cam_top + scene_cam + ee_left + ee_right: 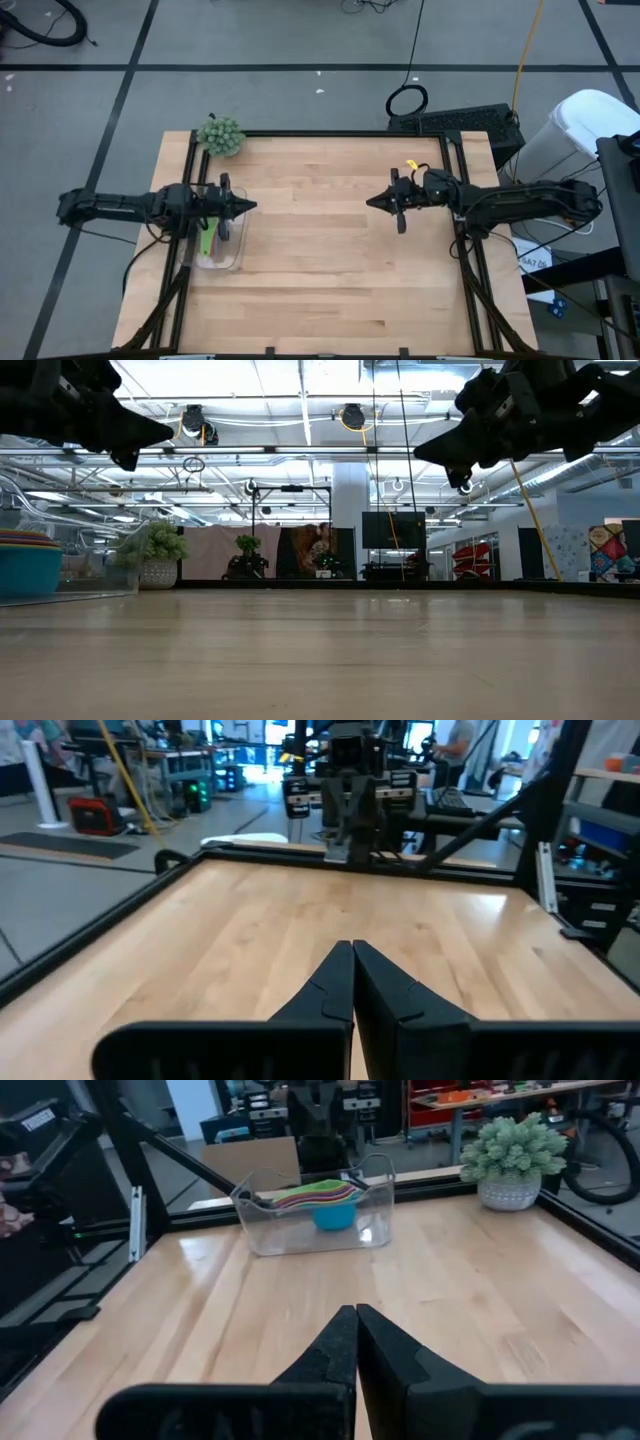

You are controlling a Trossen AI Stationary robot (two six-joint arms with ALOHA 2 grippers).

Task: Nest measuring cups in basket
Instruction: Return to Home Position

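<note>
Grey floor (260, 100), black tape lines (250, 67), bright ceiling lights (235, 380), wood table (330, 230)

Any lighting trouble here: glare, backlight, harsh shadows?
Low view: the left claw and right claw are black silhouettes against bright ceiling lights. Right wrist view: highlights glint on the clear basket, but the measuring cups inside are readable. High view: even light, only soft shadows on the table.

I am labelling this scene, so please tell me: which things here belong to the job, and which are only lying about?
Job: measuring cups, nested in the clear basket; left hand, shut, raised near the basket; right hand, shut, raised opposite it.
Lying about: small green potted plant, apart from the basket.
</note>
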